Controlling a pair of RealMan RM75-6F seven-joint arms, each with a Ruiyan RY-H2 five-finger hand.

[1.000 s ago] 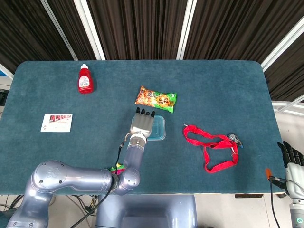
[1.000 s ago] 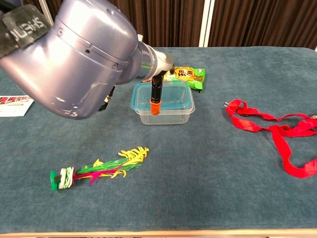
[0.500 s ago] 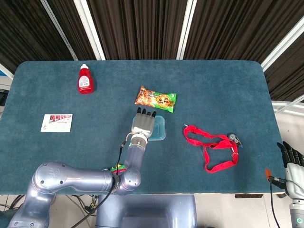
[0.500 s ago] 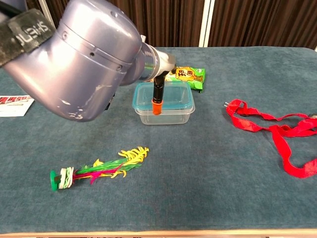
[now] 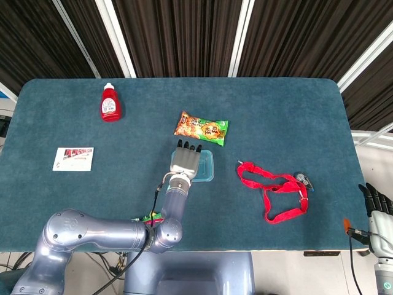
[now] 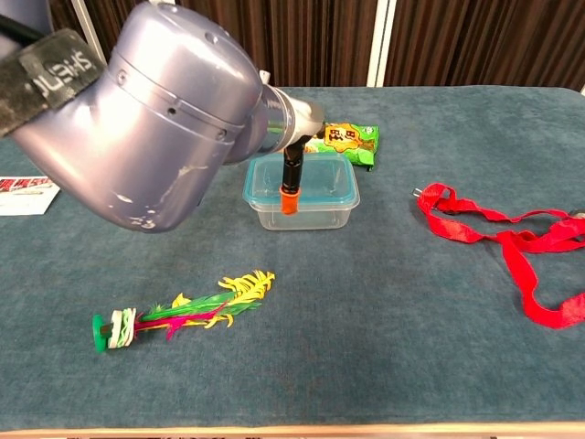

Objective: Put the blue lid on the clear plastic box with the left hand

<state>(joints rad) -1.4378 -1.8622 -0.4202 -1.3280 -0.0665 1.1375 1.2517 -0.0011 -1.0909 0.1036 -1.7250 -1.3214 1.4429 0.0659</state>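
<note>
Operator: Report the position of the task items.

Technician: The blue lid [image 6: 302, 179] lies on top of the clear plastic box [image 6: 302, 208], near the middle of the worktop [image 5: 295, 110], just in front of the snack packet [image 5: 201, 128]. Whether every edge is snapped down cannot be determined.

Operator: State of the hands?

Technician: The left hand [image 5: 184, 161] lies flat, palm down, over the left part of the lid with its fingers stretched toward the snack packet. It appears to rest or press on the lid; no grasp is visible, and actual contact cannot be confirmed. The right hand [image 5: 376, 206] is at the right edge of the head view, off the worktop, holding nothing as far as can be seen.

Operator: Handling properties?

Technician: Judged light, thin and slightly flexible, with a smooth surface. The box is light and may slide under sideways force. Take hold at the lid's rim; apply downward pressure over the corners.

Operator: Change against the earlier frames?

Technician: Minimal. The hand and lid have shifted very slightly; all other items are unchanged.
</note>
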